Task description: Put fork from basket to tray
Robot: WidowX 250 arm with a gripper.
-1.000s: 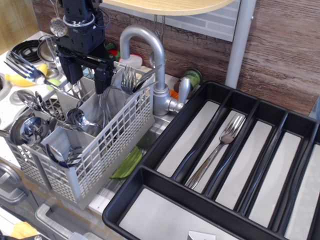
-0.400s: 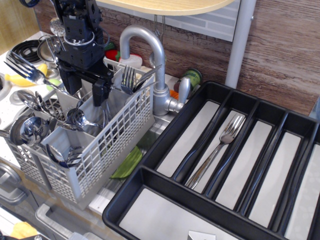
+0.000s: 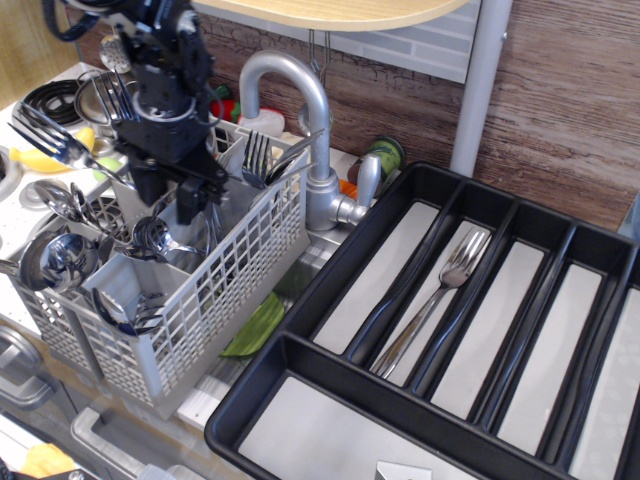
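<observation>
Forks stand in the grey plastic basket (image 3: 215, 300), and one shiny steel fork (image 3: 257, 160) pokes up at the back of it with its prongs pointing to the ceiling. It is thin and smooth, and it stands just beside the curved steel tap (image 3: 300, 110). The basket walls are a grid of little square holes, and inside it is split into square boxes. Round shiny spoons (image 3: 150, 235) sit in the boxes at the left and front.

The black gripper (image 3: 175, 195) reaches down into the back part of the basket. Its two fingers (image 3: 190, 200) are dark and blocky, and their tips are down among the cutlery. The upright fork is to the right of the fingers, near them. I cannot tell if the fingers are open or closed, or if they hold anything, because the tips are hidden.

On the right lies the big black plastic tray (image 3: 330, 275). It has long straight slots with pale grey bottoms. Another steel fork (image 3: 440, 295) lies flat in one slot, prongs toward the wall. A green thing (image 3: 255, 325) lies between basket and tray.
</observation>
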